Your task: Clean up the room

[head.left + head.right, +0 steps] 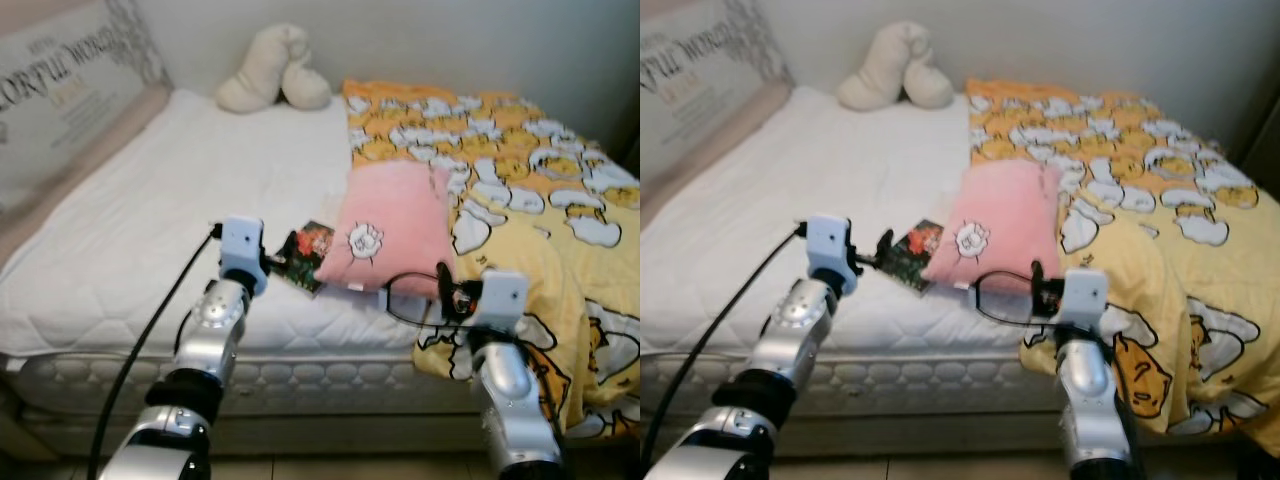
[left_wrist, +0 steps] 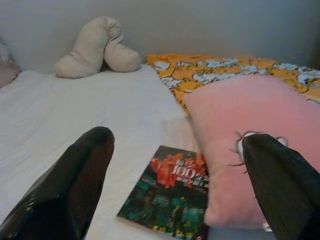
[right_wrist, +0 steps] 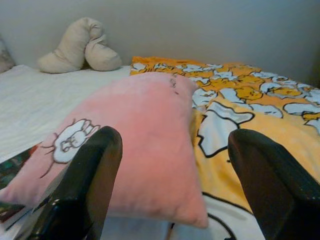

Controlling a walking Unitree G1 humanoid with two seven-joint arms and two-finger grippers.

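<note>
On the bed [image 1: 150,230], book [image 2: 172,197] and pillow [image 3: 145,135] lie ahead of the wide-spread left gripper [image 2: 180,180] and right gripper [image 3: 172,175].

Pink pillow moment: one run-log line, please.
left gripper open, before dark illustrated book | right gripper open, before pink square plush pillow | nothing held

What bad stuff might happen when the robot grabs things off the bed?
The pink pillow lies partly on the book, so lifting one may drag the other. Both sit near the mattress edge and might slide to the floor. The open left gripper and right gripper could also snag the yellow blanket.
</note>
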